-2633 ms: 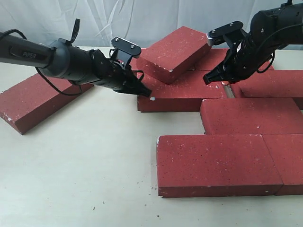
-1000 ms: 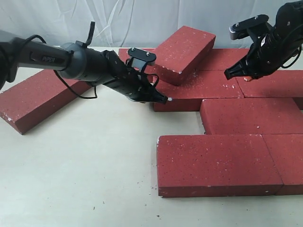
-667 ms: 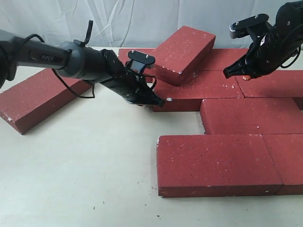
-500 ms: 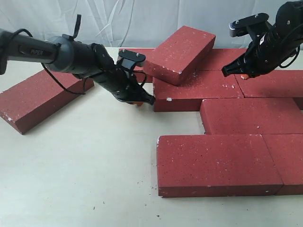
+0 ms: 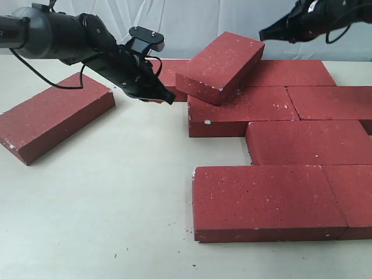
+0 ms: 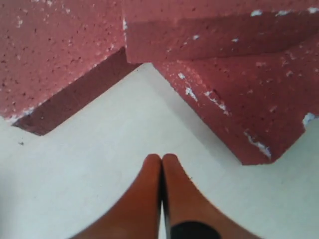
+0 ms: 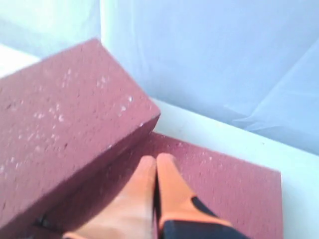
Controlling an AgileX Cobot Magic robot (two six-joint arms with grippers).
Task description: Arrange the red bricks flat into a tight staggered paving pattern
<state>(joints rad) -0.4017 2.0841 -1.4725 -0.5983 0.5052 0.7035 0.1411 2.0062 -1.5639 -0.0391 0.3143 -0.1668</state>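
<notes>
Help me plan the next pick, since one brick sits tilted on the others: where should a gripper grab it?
Probably the tilted brick by its raised end, pinched across its thickness, approaching from where the right gripper is. That end seems lifted off the flat brick beneath, leaving room for a lower finger.

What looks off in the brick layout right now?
A tilted brick sits propped on the laid bricks at the pattern's back left corner instead of lying flat. A lone brick lies angled on the far left, well apart from the rest.
</notes>
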